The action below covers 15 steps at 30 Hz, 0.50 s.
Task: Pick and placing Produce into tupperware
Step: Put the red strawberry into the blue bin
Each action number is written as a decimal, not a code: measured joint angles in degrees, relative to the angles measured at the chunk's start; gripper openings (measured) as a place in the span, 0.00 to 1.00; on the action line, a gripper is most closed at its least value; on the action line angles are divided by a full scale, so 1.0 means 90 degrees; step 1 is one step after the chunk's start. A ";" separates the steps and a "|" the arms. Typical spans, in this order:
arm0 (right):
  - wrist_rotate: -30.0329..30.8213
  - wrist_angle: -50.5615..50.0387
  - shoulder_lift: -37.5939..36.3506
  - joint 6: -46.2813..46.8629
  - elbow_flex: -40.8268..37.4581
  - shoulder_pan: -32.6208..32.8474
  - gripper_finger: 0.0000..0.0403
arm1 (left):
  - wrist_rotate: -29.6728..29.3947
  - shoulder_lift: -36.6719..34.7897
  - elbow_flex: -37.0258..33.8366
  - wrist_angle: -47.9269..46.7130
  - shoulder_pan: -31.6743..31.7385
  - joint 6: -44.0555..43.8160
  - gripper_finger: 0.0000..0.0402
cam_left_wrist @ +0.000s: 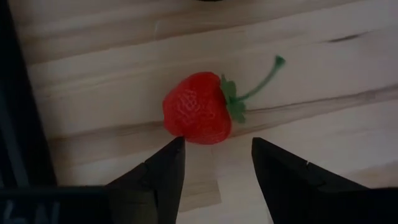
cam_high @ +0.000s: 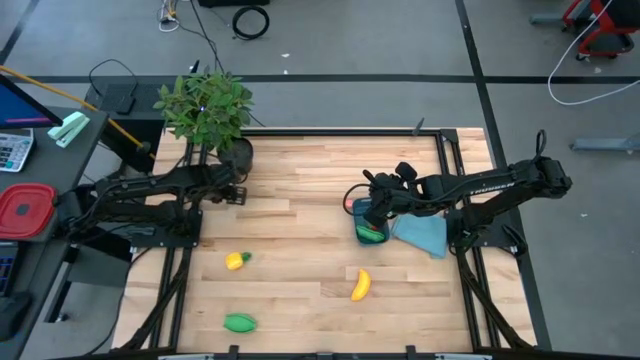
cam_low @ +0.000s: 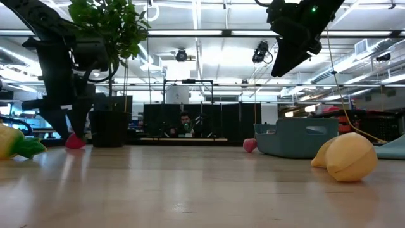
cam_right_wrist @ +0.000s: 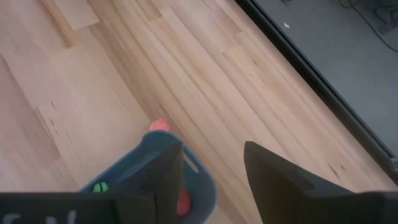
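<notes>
A red strawberry with a green stem (cam_left_wrist: 198,116) lies on the wood by the plant pot and shows in the low view too (cam_low: 74,141). My left gripper (cam_left_wrist: 217,155) is open, low over it, with the fingertips just short of the berry on either side. My right gripper (cam_right_wrist: 211,165) is open and hangs above the dark-blue tub (cam_high: 368,228), which holds a green and a red piece (cam_right_wrist: 180,202). Another small red piece (cam_right_wrist: 159,124) lies on the table against the tub's outside. The banana (cam_high: 360,285), the yellow piece with a green stem (cam_high: 236,261) and a green oblong piece (cam_high: 239,322) lie on the near half of the table.
A leafy potted plant (cam_high: 207,110) stands at the far left corner, right beside my left arm. A flat light-blue piece (cam_high: 420,235) lies just right of the tub. A red square container (cam_high: 25,210) sits off the table on the left. Bare wood spans the table's middle.
</notes>
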 joint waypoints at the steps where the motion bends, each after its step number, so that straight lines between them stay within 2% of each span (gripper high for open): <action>1: 0.0000 0.0002 0.0000 0.0001 0.0000 0.0000 0.44 | 0.0049 0.0000 0.0000 0.0043 0.0000 0.0019 0.48; 9: 0.0000 0.0011 0.0000 0.0002 0.0000 -0.0001 0.44 | 0.0166 -0.0002 0.0000 0.0465 0.0000 0.0933 0.47; 15: 0.0000 0.0011 0.0000 0.0004 0.0000 0.0000 0.44 | 0.0173 -0.0002 0.0000 0.0509 -0.0005 0.1000 0.48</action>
